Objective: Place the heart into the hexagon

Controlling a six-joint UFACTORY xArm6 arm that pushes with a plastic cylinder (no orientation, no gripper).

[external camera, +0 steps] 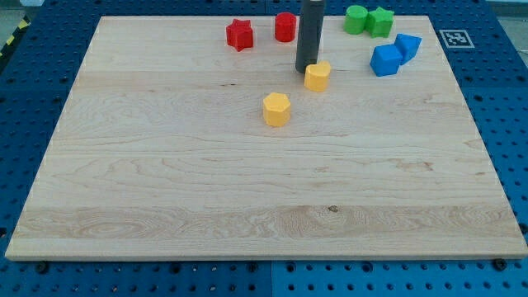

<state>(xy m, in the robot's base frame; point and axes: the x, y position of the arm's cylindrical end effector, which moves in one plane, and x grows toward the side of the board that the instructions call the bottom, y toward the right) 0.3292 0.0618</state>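
A yellow heart block [318,76] lies on the wooden board [165,181], right of centre near the view's top. A yellow hexagon block [276,109] lies below and to the left of it, a short gap apart. My tip [306,69] stands at the heart's upper left edge, touching or almost touching it, on the side away from the view's right. The dark rod rises straight up out of the view's top.
A red star [240,35] and a red cylinder [285,27] lie at the top, left of the rod. Two green blocks [368,21] lie at the top right. Two blue blocks [394,55] lie right of the heart.
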